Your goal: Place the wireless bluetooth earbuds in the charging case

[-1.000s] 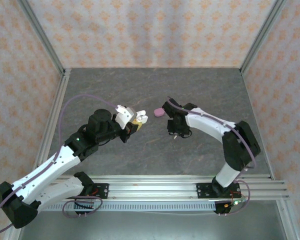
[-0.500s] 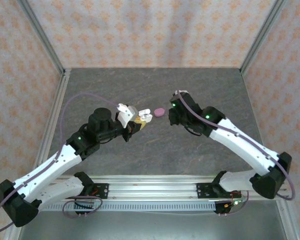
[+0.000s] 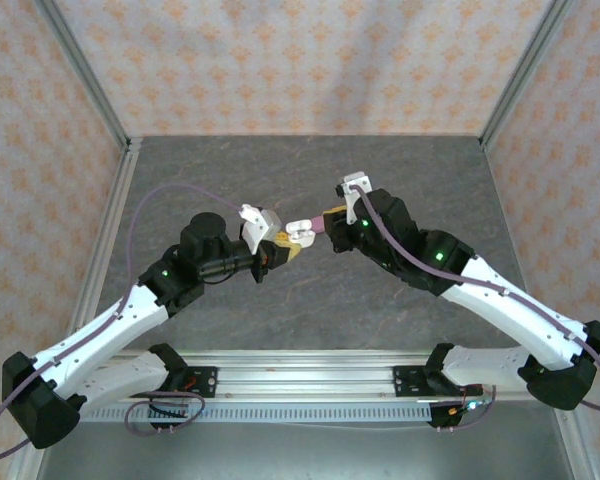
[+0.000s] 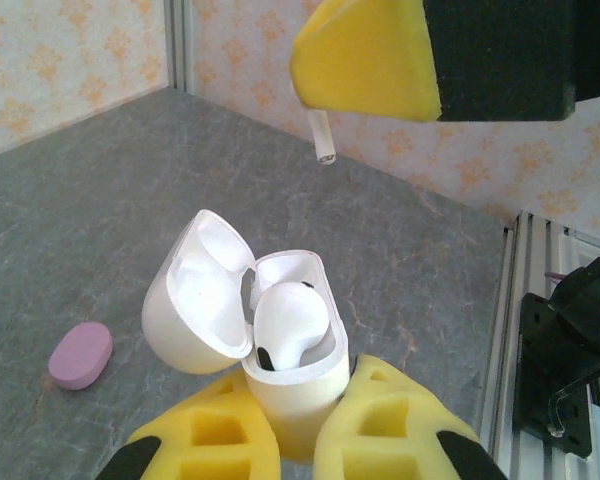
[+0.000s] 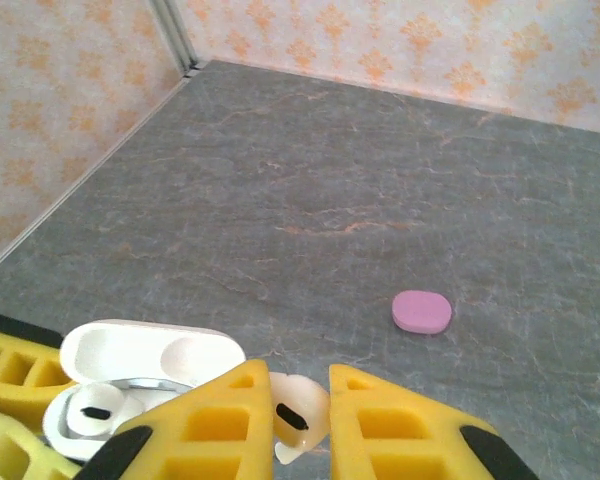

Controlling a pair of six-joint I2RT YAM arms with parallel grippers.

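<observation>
My left claw [image 3: 283, 247] is clenched on the base of the white charging case [image 4: 290, 375]. It holds the case up off the table [image 3: 310, 300], over the middle and well away from every edge, so my other arm can come at the open mouth from above. The lid [image 4: 195, 295] is flipped back out of the way. One white earbud [image 4: 292, 322] already sits in its socket, and the socket beside it looks free, so I judge that one to be the target. My right claw [image 5: 300, 405] is clamped on the second white earbud [image 5: 300, 412], pinching its head between the yellow pads [image 5: 400, 430]. That leaves the stem [image 4: 322, 140] hanging bare below them, since the stem has to enter first. From the left wrist, the stem hangs above the case and apart from it. A closed pink case [image 5: 421, 311] lies on the table near the middle, untouched. Next I must line the stem over the free socket; a slight tilt could jam it on the rim.
</observation>
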